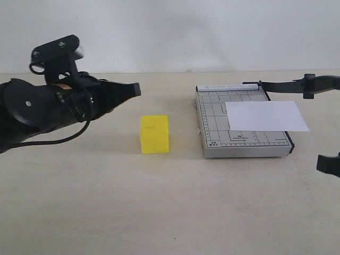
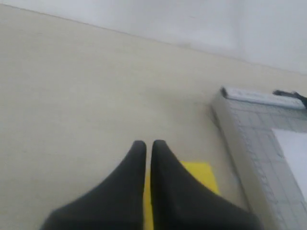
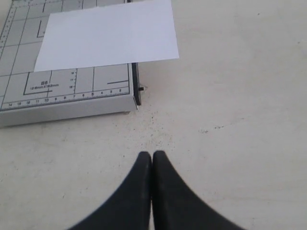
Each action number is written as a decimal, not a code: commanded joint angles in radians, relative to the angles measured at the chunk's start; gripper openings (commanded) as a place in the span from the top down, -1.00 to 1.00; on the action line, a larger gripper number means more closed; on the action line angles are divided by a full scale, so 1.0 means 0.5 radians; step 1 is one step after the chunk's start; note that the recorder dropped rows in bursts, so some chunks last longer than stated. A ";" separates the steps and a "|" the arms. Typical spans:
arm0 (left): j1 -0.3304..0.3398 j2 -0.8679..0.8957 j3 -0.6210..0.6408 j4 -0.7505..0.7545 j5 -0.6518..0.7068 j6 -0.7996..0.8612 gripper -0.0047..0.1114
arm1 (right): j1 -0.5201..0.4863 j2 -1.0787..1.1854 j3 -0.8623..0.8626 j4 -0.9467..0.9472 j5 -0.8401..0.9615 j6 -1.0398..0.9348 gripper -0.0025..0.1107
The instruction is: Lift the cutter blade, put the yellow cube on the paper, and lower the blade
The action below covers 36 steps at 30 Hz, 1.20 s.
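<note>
The yellow cube (image 1: pixel 154 134) sits on the table, left of the grey gridded cutter base (image 1: pixel 212 125). The white paper (image 1: pixel 265 116) lies on the base and overhangs its right edge. The cutter blade (image 1: pixel 297 85) is lifted off the base and reaches from the far hinge out to the right. My left gripper (image 1: pixel 135 89) hovers shut, above and left of the cube; the left wrist view shows the cube (image 2: pixel 201 173) partly hidden under the closed fingers (image 2: pixel 163 158). My right gripper (image 3: pixel 152 154) is shut and empty over bare table near the base's front right corner (image 3: pixel 129 98).
The pale table (image 1: pixel 170 212) runs back to a white wall. The left arm's dark body and cable (image 1: pixel 42 111) fill the left side. The right gripper (image 1: pixel 328 163) barely shows at the right edge of the exterior view.
</note>
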 commanded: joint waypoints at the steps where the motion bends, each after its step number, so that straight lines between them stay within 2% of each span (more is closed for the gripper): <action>1: 0.003 0.011 0.010 -0.813 -0.469 0.778 0.84 | -0.001 -0.014 0.003 -0.009 0.060 0.008 0.96; 3: 0.003 0.011 0.010 -0.916 -0.662 1.018 0.84 | -0.001 -0.014 0.003 0.003 0.061 0.008 0.96; 6: 0.003 0.011 0.010 -0.809 -0.766 1.329 0.84 | -0.001 -0.014 0.003 0.017 0.061 0.008 0.96; 8: -0.001 0.003 0.010 -0.726 -0.665 1.376 0.84 | -0.001 -0.014 0.003 0.017 0.061 0.008 0.96; 11: -0.005 -0.011 0.010 -0.714 -0.340 1.359 0.84 | -0.001 -0.014 0.003 0.017 0.061 0.008 0.96; 15: -0.005 0.002 0.010 -0.735 0.015 1.071 0.82 | -0.001 -0.014 0.003 0.017 0.061 0.008 0.96; 17: -0.005 0.011 0.010 -0.735 0.191 0.985 0.68 | -0.001 -0.014 0.003 0.017 0.061 0.008 0.96; 19: -0.005 0.011 0.010 -0.735 0.342 0.937 0.42 | -0.001 -0.014 0.003 0.017 0.061 0.008 0.96; 21: -0.005 0.011 0.010 -0.735 0.455 0.857 0.04 | -0.001 -0.014 0.003 0.017 0.061 0.008 0.96; 22: -0.005 0.011 0.010 -0.735 0.468 0.799 -0.22 | -0.001 -0.014 0.003 0.017 0.061 0.008 0.96; 25: -0.005 0.027 0.006 -0.735 0.399 0.537 -0.90 | -0.001 -0.014 0.003 0.017 0.061 0.008 0.96; 26: -0.005 0.041 -0.013 -0.735 0.386 0.475 -0.97 | -0.001 -0.014 0.003 0.017 0.061 0.008 0.96; 32: -0.005 0.184 -0.258 -0.526 0.634 0.471 -0.95 | -0.001 -0.014 0.003 0.017 0.061 0.011 0.96; 36: -0.005 0.308 -0.467 -0.427 0.659 0.544 -0.95 | -0.001 -0.014 0.003 0.017 0.061 0.011 0.96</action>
